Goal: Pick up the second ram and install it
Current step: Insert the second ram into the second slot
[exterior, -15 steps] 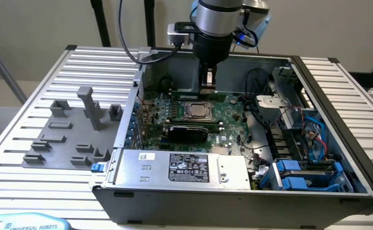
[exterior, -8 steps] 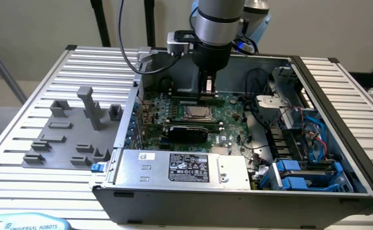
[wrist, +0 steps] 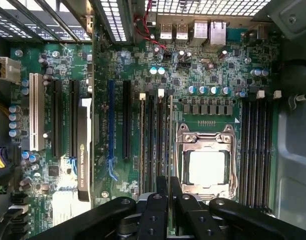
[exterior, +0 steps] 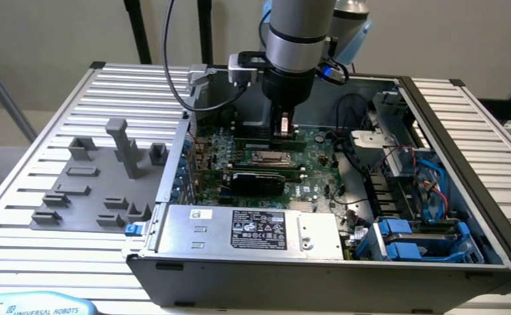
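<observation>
Setting: slatted metal table (exterior: 45, 197) carrying an open computer case (exterior: 325, 262), beside a grey fixture tray (exterior: 89, 190).
Gripper (exterior: 281, 128): lowered over the motherboard (wrist: 212, 75), jaws nearly closed on the second ram (wrist: 168, 187).
Second ram: upright between the fingertips, directly over the memory slots (wrist: 155, 145) beside the processor socket (wrist: 206, 167).
Graphics card (wrist: 83, 150): well aside of the jaws.

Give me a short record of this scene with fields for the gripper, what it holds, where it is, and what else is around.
gripper: gripper closed on a thin stick, inside the open computer case
held: the second ram, green, lying along the memory slots
location: beside the processor socket on the motherboard
nearby: grey fixture blocks on the exterior view's left, outside the case
</observation>
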Robot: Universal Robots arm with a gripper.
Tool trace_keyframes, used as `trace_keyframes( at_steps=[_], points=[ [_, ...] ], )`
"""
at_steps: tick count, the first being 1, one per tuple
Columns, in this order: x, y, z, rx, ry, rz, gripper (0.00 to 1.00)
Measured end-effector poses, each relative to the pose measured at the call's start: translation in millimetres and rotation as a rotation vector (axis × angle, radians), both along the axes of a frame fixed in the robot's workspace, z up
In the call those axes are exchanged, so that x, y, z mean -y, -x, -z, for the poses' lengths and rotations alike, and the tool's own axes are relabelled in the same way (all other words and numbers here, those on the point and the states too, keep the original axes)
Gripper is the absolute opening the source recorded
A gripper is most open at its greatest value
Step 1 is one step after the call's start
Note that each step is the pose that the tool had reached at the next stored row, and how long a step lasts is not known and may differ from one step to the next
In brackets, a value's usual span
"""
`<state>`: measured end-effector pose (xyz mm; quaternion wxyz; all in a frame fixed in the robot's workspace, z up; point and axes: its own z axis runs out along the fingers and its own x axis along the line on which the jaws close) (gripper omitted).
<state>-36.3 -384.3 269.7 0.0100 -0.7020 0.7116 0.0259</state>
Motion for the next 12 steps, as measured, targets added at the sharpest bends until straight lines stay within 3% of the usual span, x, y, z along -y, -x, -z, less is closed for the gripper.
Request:
trace_keyframes(
  at_steps=[12],
  points=[
    [0.0, 2.1, 21.9, 0.0029, 0.0001, 0.000, 0.14]
  ],
)
